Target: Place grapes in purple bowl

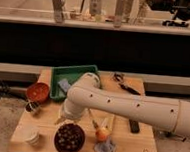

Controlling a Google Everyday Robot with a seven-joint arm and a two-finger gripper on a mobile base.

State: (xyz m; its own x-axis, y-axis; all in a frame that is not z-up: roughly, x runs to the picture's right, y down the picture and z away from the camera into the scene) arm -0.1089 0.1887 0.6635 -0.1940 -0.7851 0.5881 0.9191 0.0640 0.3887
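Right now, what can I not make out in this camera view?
1. The gripper, above the purple bowl at its left rim: largely hidden by the arm.
2. The green tray: right part covered by the arm.
3. The grapes in the purple bowl: too blurred to count.
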